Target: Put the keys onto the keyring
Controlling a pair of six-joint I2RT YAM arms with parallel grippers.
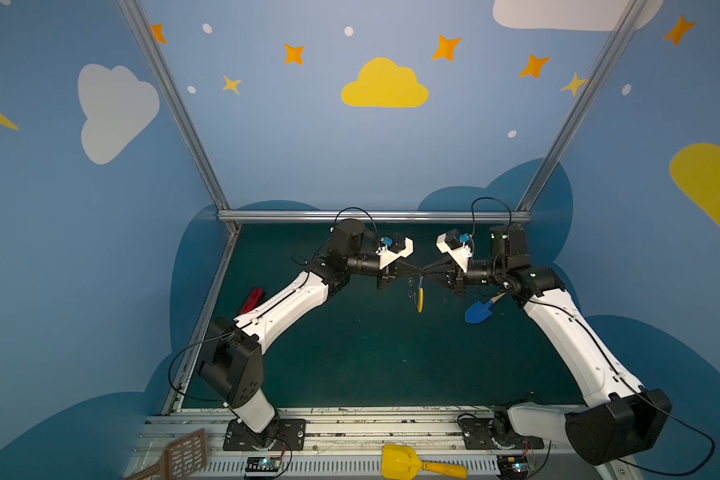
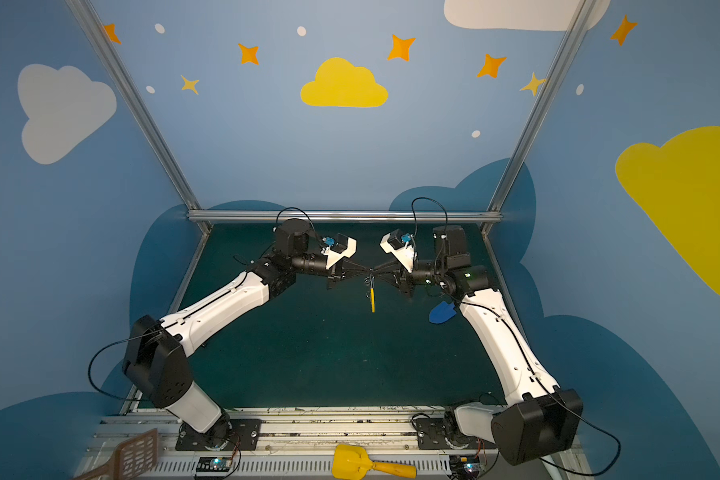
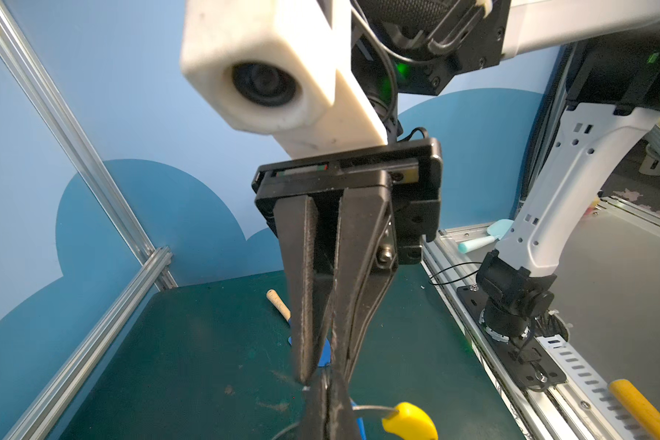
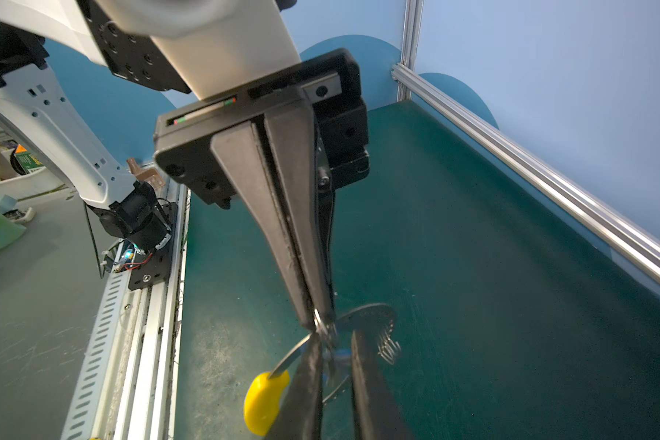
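We see the left pincer [image 1: 416, 272] clamped shut on the rim of the keyring [image 1: 420, 299], which hangs edge-on over the surface [image 1: 350, 353], left of the blue shovel [image 1: 479, 311] in both top views. The right pincer [image 1: 427, 272] meets it tip to tip; the keys [image 4: 340, 356] show blue between its fingers, and we cannot tell whether they are gripped.
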